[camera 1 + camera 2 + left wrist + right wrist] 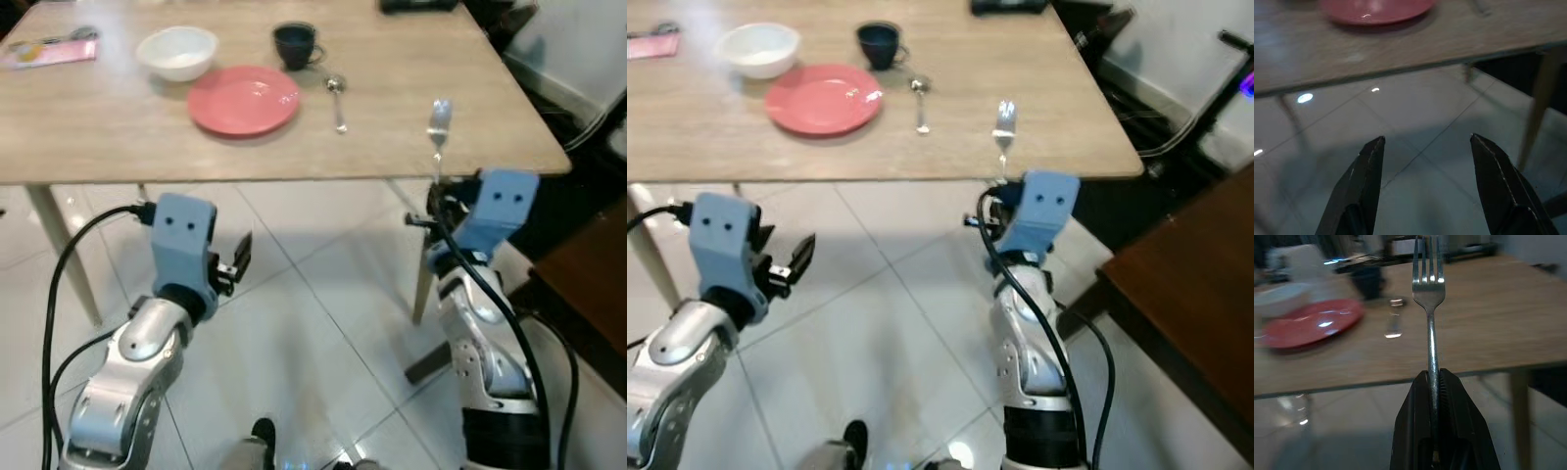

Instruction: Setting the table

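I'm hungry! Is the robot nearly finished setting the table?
Partly. The red plate, white bowl, dark cup and spoon already sit on the table. The right gripper holds the fork, not placed yet. The left gripper hangs open.

Worktop [118,127]: near-right stretch bare, open approach from front edge. Spoon [337,98] lies just right of red plate [243,100]; dark cup [295,45] and white bowl [177,52] crowd behind plate. Fork [438,132] pinched horizontally in right end effector [436,201], level with worktop edge. Worktop leg [423,284] beside right arm. Open floor below left end effector [235,262].
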You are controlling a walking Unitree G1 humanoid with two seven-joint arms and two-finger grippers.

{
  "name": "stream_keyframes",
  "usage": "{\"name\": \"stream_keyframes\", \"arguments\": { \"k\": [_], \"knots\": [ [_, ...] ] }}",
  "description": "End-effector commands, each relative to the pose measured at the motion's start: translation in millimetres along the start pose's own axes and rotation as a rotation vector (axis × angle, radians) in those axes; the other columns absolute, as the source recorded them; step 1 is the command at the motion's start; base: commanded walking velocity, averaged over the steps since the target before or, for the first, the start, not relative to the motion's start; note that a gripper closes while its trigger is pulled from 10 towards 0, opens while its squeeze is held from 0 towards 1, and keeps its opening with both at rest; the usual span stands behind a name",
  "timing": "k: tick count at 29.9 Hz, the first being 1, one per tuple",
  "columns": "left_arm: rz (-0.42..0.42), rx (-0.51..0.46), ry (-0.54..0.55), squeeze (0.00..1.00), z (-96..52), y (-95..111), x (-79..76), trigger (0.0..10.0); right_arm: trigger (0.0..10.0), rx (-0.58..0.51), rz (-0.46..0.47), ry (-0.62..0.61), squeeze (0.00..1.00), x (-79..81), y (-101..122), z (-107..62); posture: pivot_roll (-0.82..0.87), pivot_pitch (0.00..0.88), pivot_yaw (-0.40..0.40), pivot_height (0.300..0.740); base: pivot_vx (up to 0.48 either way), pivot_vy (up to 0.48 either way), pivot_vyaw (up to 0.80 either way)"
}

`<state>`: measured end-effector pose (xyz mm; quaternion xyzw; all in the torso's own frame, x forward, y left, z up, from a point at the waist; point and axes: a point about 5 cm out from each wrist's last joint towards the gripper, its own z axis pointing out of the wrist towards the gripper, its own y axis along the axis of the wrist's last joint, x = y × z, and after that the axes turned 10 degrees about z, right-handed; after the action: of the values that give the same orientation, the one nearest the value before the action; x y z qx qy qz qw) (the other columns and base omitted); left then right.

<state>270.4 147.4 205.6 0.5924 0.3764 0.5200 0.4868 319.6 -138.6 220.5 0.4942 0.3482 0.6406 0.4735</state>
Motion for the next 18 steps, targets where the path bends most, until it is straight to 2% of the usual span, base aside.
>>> {"name": "stream_keyframes", "arguments": {
  "k": [1, 5, 7, 18],
  "knots": [
    [0.001, 0.031, -0.002, 0.0, -1.4, -7, -1.6, 10.0, 10.0, 0.013, 0.006, -0.007, 0.0, -2.2, -3, -2.5, 0.12, 0.185, 0.058, 0.74, 0.0, 0.0, 0.79],
    [0.001, 0.035, 0.011, 0.0, -0.6, -7, -0.4, 10.0, 10.0, 0.008, 0.014, -0.012, 0.0, -2.5, -3, -2.5, 0.12, 0.183, 0.057, 0.74, 0.0, 0.0, 0.79],
    [0.045, 0.051, 0.05, 0.0, 1.8, -9, 5.4, 10.0, 10.0, -0.016, 0.026, -0.019, 0.0, -1.3, 1, -1.5, 0.12, 0.183, 0.057, 0.74, 0.285, 0.0, 0.0],
    [0.035, 0.042, 0.062, 0.0, 3.3, -8, 7.4, 10.0, 10.0, -0.065, 0.041, -0.001, 0.0, 1.6, 11, 0.0, 0.12, 0.182, 0.055, 0.74, 0.378, 0.294, 0.0]
  ]
}}
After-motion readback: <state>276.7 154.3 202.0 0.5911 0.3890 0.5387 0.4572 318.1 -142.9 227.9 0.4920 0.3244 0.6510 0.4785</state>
